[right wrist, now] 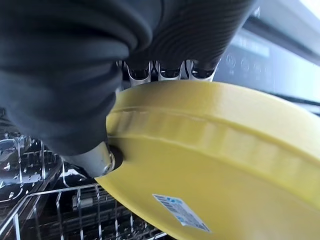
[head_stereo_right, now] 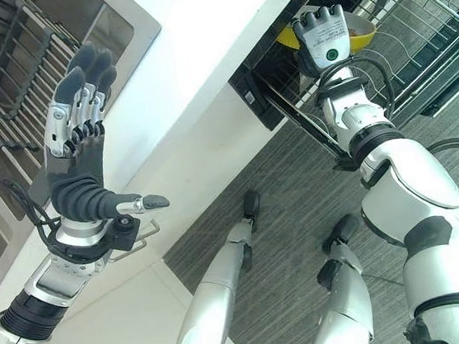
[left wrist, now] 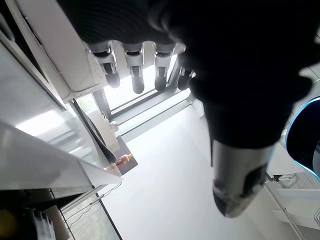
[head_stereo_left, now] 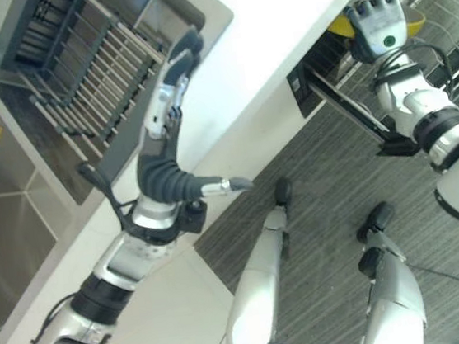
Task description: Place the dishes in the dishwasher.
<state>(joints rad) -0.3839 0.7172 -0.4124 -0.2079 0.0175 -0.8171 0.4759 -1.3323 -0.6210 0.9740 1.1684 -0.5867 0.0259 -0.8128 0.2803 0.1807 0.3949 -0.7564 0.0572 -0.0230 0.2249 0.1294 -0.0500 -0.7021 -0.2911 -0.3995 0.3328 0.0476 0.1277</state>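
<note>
Left hand [head_stereo_right: 80,168] is raised over the white table [head_stereo_right: 201,67], fingers [head_stereo_right: 81,106] straight and spread, thumb out, nothing in it. Beyond it, a dish rack [head_stereo_left: 84,64] sits beside the sink [head_stereo_left: 8,197]. Right hand [head_stereo_right: 326,40] reaches into the open dishwasher rack [head_stereo_right: 420,26], fingers and thumb pinching the yellow plate [right wrist: 225,160] by its rim, just above the wires.
</note>
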